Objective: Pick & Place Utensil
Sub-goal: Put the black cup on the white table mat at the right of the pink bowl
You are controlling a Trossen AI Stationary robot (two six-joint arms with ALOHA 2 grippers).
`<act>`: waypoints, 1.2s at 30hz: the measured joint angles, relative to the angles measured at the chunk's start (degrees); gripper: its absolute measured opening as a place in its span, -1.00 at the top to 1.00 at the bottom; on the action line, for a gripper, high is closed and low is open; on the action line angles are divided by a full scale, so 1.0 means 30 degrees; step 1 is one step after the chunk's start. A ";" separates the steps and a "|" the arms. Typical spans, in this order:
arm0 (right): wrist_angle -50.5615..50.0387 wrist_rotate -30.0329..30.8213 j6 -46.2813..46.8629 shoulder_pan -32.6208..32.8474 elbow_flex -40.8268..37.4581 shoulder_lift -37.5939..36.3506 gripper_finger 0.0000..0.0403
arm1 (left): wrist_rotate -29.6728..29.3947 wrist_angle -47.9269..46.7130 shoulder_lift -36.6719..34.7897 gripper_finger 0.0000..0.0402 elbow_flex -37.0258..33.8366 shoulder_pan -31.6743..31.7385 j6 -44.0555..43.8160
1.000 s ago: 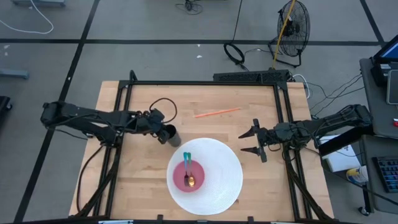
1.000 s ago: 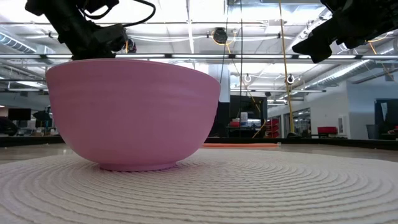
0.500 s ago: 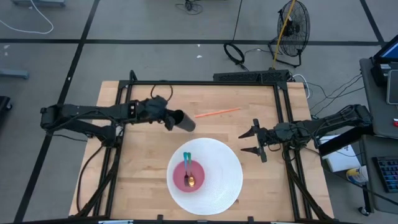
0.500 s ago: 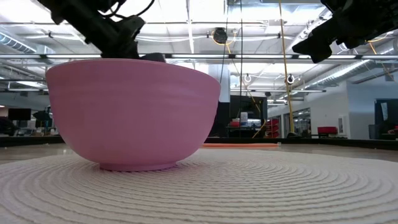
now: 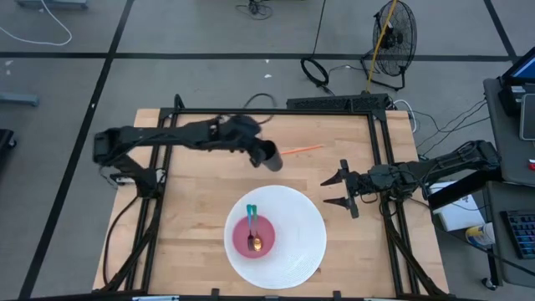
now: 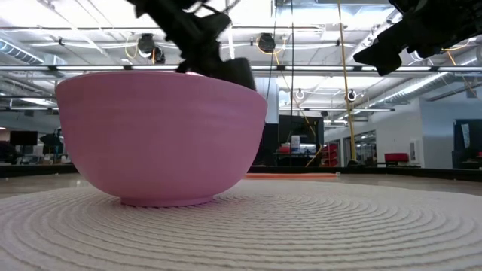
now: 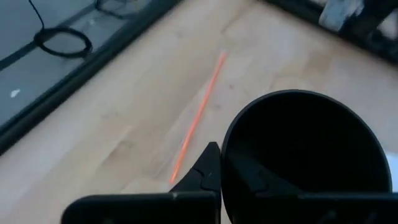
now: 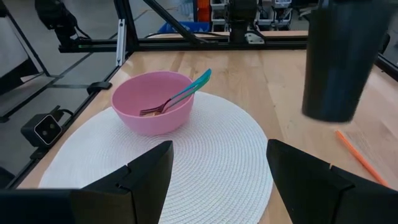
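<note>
The left gripper (image 5: 266, 154) is clamped on a dark cup (image 5: 269, 156), carrying it in the air beyond the far edge of the white round mat (image 5: 294, 242), close to the near end of an orange straw (image 5: 302, 150) that lies on the wooden table (image 5: 192, 226). In the left wrist view the cup's open mouth (image 7: 308, 155) fills much of the picture, and both dark fingers show, one just outside its rim and one just inside. The right gripper (image 5: 343, 190) waits just off the mat's right edge with its fingers spread wide apart, holding nothing.

The fork (image 5: 252, 224), with a teal handle, lies in the pink bowl (image 5: 253, 238) on the mat, its handle resting on the bowl's far rim. The right wrist view shows the fork (image 8: 177, 98) clearly, tines inside the bowl (image 8: 153, 111); the low view shows only the bowl's outer wall (image 6: 158, 135), so the fork is hidden there. The straw is blurred in the left wrist view (image 7: 199, 115).
</note>
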 joint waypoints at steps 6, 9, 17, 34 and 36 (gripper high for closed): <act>-0.0119 -0.0028 0.0475 0.0000 -0.0001 0.0000 -0.26 | 0.1373 -0.0906 0.3744 0.98 0.3014 -0.0007 0.0876; -0.0146 -0.0032 0.0551 0.0079 -0.0007 0.0000 -0.26 | 0.1431 -0.1209 0.4928 0.98 0.3487 0.0006 0.0965; -0.0153 -0.0023 0.0500 0.0233 -0.0007 0.0000 -0.26 | 0.1439 -0.1454 0.5438 0.92 0.3563 0.0080 0.0926; -0.0146 -0.0003 0.0340 0.0219 -0.0007 0.0000 -0.26 | 0.1280 -0.1488 0.5268 0.69 0.3577 0.0066 0.1370; -0.0146 0.0000 0.0340 0.0219 -0.0003 0.0000 -0.26 | 0.1280 -0.1485 0.5268 0.64 0.3577 0.0066 0.1356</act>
